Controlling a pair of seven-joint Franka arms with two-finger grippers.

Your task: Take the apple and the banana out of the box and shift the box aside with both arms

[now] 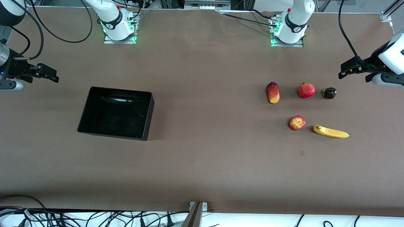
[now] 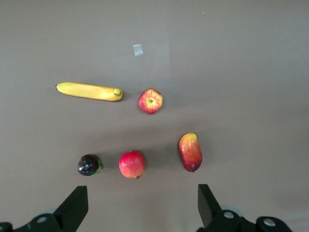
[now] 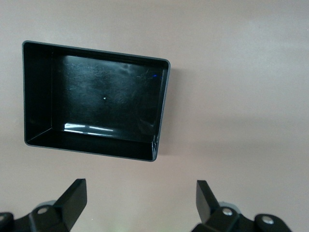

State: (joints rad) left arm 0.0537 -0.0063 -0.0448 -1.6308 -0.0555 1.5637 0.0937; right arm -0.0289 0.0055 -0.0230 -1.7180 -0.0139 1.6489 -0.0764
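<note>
The black box (image 1: 143, 115) stands empty toward the right arm's end of the table; it also shows in the right wrist view (image 3: 29, 111). The red-and-yellow apple (image 1: 296, 122) and the yellow banana (image 1: 330, 131) lie side by side toward the left arm's end; both show in the left wrist view, apple (image 2: 151, 100) and banana (image 2: 89, 91). My left gripper (image 1: 344, 72) (image 2: 142, 205) is open and empty, up over the table's end beside the fruits. My right gripper (image 1: 52, 75) (image 3: 141, 203) is open and empty, up over the table's other end beside the box.
Three more fruits lie in a row a little farther from the front camera than the apple: a red-yellow mango (image 1: 273, 92), a red pomegranate (image 1: 306, 90) and a dark mangosteen (image 1: 329, 93). A small tape mark (image 1: 301, 153) is on the brown table.
</note>
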